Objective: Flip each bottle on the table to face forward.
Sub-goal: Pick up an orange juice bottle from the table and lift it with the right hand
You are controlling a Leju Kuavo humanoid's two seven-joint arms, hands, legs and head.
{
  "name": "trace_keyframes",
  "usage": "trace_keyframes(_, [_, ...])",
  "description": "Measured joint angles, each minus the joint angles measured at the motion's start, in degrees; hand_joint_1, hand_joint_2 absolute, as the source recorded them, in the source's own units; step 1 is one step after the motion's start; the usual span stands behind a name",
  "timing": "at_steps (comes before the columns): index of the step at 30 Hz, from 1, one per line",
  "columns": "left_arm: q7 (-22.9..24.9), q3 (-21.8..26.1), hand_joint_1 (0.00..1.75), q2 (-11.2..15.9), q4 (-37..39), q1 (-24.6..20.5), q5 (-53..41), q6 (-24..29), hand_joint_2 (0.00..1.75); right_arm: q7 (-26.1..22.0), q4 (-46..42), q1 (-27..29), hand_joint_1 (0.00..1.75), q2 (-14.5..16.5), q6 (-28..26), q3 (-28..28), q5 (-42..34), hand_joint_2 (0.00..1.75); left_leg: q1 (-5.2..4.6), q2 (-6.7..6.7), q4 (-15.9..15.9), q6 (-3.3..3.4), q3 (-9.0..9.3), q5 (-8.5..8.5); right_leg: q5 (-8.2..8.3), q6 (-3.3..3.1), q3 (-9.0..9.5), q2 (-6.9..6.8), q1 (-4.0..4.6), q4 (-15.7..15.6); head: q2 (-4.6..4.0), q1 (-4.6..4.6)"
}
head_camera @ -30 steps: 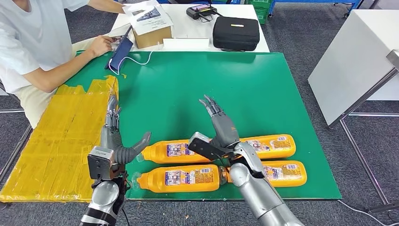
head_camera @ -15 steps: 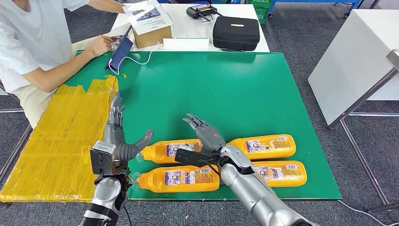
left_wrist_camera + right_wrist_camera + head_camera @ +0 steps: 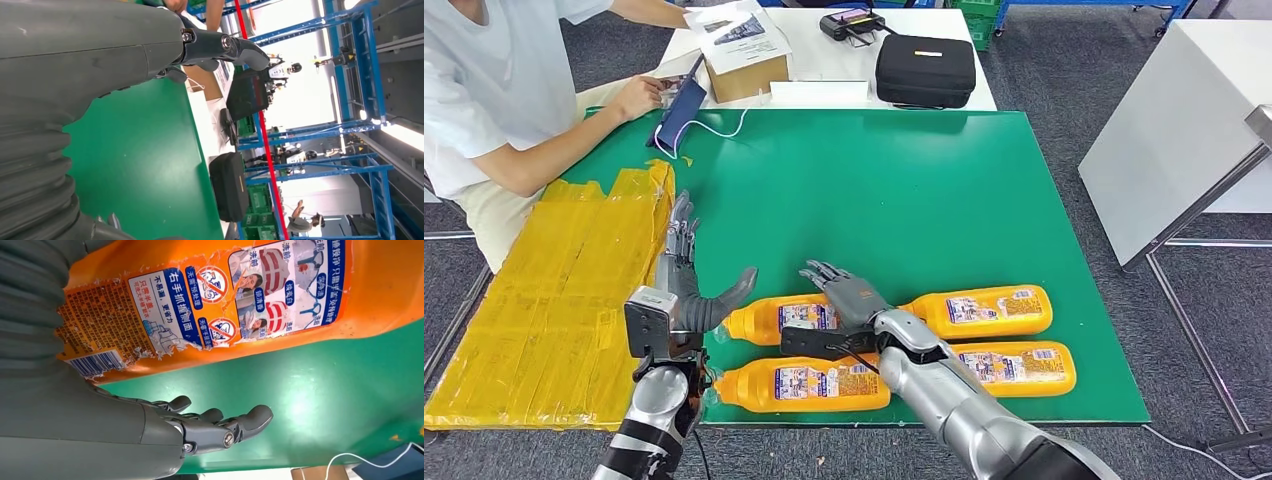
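Four orange bottles lie on their sides on the green table (image 3: 904,190), in two rows near the front edge. My right hand (image 3: 844,292) reaches over the back left bottle (image 3: 769,320) with its fingers spread and nothing in them. In the right wrist view this bottle's printed label (image 3: 225,300) faces the camera, and the fingers (image 3: 220,427) stretch past it above the green top. My left hand (image 3: 686,290) stands open by that bottle's cap end, thumb pointing toward it. The front left bottle (image 3: 799,383), back right bottle (image 3: 989,310) and front right bottle (image 3: 1024,367) lie untouched.
A yellow taped sheet (image 3: 554,290) covers the table's left part. A person (image 3: 494,90) sits at the back left with a phone (image 3: 681,115). A cardboard box (image 3: 746,60) and a black case (image 3: 924,70) stand on the white table behind. A white table (image 3: 1184,120) stands at the right.
My right hand has swung left and lowered over the back left bottle. My left hand has moved a little forward toward that bottle's cap. The bottles have not moved.
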Motion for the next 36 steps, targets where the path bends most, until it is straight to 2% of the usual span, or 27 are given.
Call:
trace_keyframes(11, [0.00, 0.00, 0.00, -0.02, 0.72, -0.39, 0.00, -0.01, 1.75, 0.16, 2.22, -1.15, 0.00, 0.34, -0.24, 0.97, 0.20, 1.75, 0.00, 0.00, 0.00, 0.01, 0.04, 0.02, 0.01, 0.00, 0.04, 0.00, 0.00, 0.00, 0.00, 0.01])
trace_keyframes(17, [0.00, -0.06, 0.00, -0.14, 1.31, -0.81, 0.33, -0.13, 1.75, 2.73, 4.46, -2.16, 0.00, 0.51, 0.97, 2.21, 3.25, 1.75, 0.00, -0.02, 0.00, 0.01, 0.04, 0.02, 0.01, 0.00, 0.04, -0.01, -0.01, 0.00, 0.00, 0.00])
trace_keyframes(18, [0.00, -0.08, 0.00, -0.19, 1.50, -0.94, 0.44, -0.13, 1.75, 3.47, 5.03, -2.39, 0.27, 0.54, 1.13, 2.63, 4.23, 1.75, 0.00, -0.01, 0.00, 0.01, 0.04, 0.02, 0.01, 0.00, 0.04, -0.01, -0.01, 0.00, 0.00, 0.00])
trace_keyframes(19, [0.00, -0.09, 0.00, -0.24, 1.72, -1.09, 0.52, -0.13, 1.75, 4.29, 5.61, -2.65, 0.63, 0.58, 1.30, 3.14, 5.38, 1.75, 0.00, -0.01, 0.00, 0.01, 0.04, 0.02, 0.01, 0.00, 0.04, 0.00, 0.00, 0.00, 0.00, 0.00])
trace_keyframes(21, [0.00, -0.12, 0.00, -0.33, 2.16, -1.45, 0.65, -0.12, 1.75, 6.03, 6.67, -3.20, 1.50, 0.75, 1.48, 4.18, 7.66, 1.75, 0.00, 0.00, 0.00, 0.01, 0.05, 0.02, 0.01, 0.00, 0.05, 0.00, 0.00, 0.00, 0.00, 0.01])
trace_keyframes(22, [0.01, -0.13, 0.00, -0.38, 2.37, -1.62, 0.73, -0.12, 1.75, 6.89, 7.11, -3.44, 1.67, 0.84, 1.31, 4.70, 8.65, 1.75, 0.00, 0.00, 0.00, 0.01, 0.06, 0.01, 0.01, 0.00, 0.06, 0.00, 0.00, 0.00, 0.00, 0.00])
trace_keyframes(23, [0.01, -0.13, 0.00, -0.42, 2.54, -1.73, 0.82, -0.11, 1.75, 7.72, 7.50, -3.61, 1.74, 0.95, 0.91, 5.10, 9.44, 1.75, 0.00, 0.00, 0.00, 0.01, 0.08, 0.02, 0.01, 0.00, 0.06, 0.00, 0.00, 0.00, 0.00, 0.00])
trace_keyframes(26, [0.10, -0.13, 0.00, -0.57, 3.06, -1.88, 1.00, -0.13, 1.75, 9.34, 8.38, -3.74, 1.75, 1.20, -1.04, 5.75, 10.52, 1.75, 0.00, -0.01, 0.00, 0.02, 0.10, 0.03, 0.01, 0.00, 0.07, -0.01, 0.00, -0.01, 0.00, 0.00])
trace_keyframes(36, [0.60, -0.07, 0.00, -0.88, 3.60, -1.88, 0.97, -0.70, 1.75, 10.17, 9.16, -3.05, 1.75, 1.25, -7.99, 5.27, 11.79, 1.75, -0.01, -0.01, 0.01, 0.03, 0.08, 0.06, 0.04, 0.04, 0.08, 0.00, -0.01, 0.00, 0.00, 0.01])
